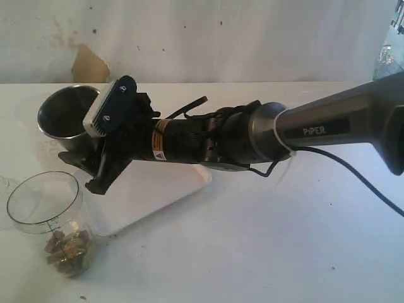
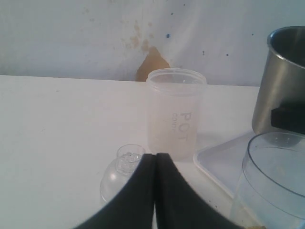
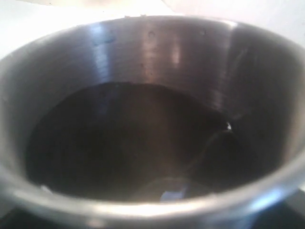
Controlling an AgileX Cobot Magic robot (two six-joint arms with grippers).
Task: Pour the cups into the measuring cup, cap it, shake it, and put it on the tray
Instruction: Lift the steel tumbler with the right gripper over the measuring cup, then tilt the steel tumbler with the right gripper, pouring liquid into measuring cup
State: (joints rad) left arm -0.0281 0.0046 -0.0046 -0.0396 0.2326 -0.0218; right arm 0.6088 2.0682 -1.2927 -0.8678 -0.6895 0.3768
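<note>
Measuring cup (image 1: pixel 45 218) stands nearest, open-mouthed, on the table at front left, just off the corner of the white tray (image 1: pixel 167 189). Small brown pieces (image 1: pixel 65 251) lie in its bottom. Wooden cup not in view.

Left gripper (image 2: pixel 155 191): fingers pressed together, holding nothing, raised beside the measuring cup. A clear domed cap (image 2: pixel 121 167) lies just beyond its tips, with a frosted plastic cup (image 2: pixel 176 114) behind that.

Right gripper (image 1: pixel 76 172) reaches across over the tray. Its fingers straddle the lower body of the steel tumbler (image 1: pixel 66 113), one black finger (image 2: pixel 288 119) flat against the wall. The other is hidden, but the grip is closed. Tumbler is behind the measuring cup, near the tray's far-left corner, mouth up. Its inside is dark in the right wrist view; contents not readable.

Judgement: step in hand is the tumbler pour.
- Confirm a firm hold low on the tapered body first, since steel may slip.
- Carry the lip over the centre of the measuring cup's mouth before tilting, then tilt slowly.
- The cup is light and unsteadied; a touch on its rim may tip it.
- Keep the cap clear of the path.
</note>
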